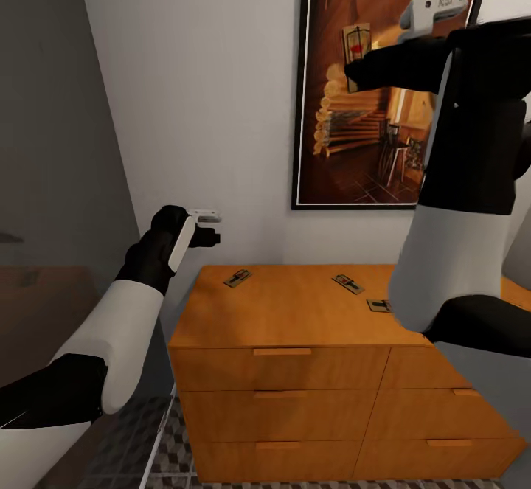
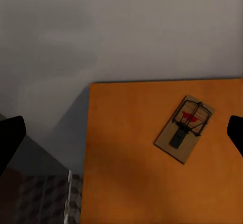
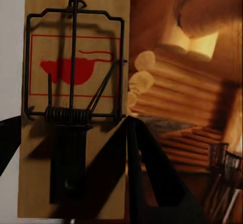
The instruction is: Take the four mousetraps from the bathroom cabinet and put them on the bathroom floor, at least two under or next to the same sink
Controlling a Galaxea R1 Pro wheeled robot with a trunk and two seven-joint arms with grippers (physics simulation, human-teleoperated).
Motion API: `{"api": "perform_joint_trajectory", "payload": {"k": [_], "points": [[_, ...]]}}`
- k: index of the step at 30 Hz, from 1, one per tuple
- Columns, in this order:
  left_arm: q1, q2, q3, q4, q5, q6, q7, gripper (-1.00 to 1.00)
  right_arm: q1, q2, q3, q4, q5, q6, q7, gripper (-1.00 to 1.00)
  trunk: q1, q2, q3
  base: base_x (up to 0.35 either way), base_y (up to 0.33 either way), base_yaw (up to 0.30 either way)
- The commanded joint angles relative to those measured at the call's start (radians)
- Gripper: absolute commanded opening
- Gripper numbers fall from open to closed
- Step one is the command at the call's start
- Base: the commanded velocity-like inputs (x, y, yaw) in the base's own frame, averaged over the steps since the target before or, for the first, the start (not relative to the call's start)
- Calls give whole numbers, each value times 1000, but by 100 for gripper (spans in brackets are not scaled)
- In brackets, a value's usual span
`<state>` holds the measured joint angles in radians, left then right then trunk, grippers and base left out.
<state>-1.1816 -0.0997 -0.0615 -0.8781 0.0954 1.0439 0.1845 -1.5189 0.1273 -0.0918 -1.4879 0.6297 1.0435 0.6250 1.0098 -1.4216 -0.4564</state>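
Note:
Three mousetraps lie on the flat top of the orange-brown cabinet [image 1: 295, 312]: one near its left end [image 1: 237, 277], one in the middle [image 1: 348, 283] and one beside my right forearm [image 1: 379, 305]. My right gripper [image 1: 358, 68] is raised high in front of a painting, shut on another mousetrap [image 1: 357, 43]. The right wrist view shows this trap [image 3: 76, 82] upright between the dark fingers [image 3: 152, 183]. My left gripper [image 1: 216, 228] hangs open near the wall above the cabinet's left end. The left wrist view looks down on the leftmost trap [image 2: 185, 127].
A framed painting [image 1: 369, 127] hangs on the white wall behind the cabinet. The cabinet front has three rows of drawers [image 1: 280, 393]. Cube-patterned bathroom floor [image 1: 173, 445] shows at the cabinet's left foot, next to a grey wall [image 1: 51, 142].

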Motion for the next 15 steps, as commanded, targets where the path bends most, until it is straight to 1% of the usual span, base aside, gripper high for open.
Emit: {"api": "perform_joint_trajectory", "payload": {"k": [1,4,9,11,15], "points": [[-1,0,-2,-1,10,3,9,100,5,4,-6,-13,15,4,8,-100,0,-1,-1,0,0,0],[-1,0,-2,-1,10,3,9,100,33,11,-14,-36,30,4,7,-100,0,-1,-1,0,0,0],[0,1,-1,0,9,3,10,100,132,16,-14,-52,40,4,7,-100,0,-1,-1,0,0,0],[0,0,-1,0,9,3,11,100,163,17,-14,-55,41,4,7,-100,0,-1,-1,0,0,0],[0,-1,-1,4,7,3,12,100,195,21,-16,-56,41,4,7,-100,0,-1,-1,0,0,0]]}}
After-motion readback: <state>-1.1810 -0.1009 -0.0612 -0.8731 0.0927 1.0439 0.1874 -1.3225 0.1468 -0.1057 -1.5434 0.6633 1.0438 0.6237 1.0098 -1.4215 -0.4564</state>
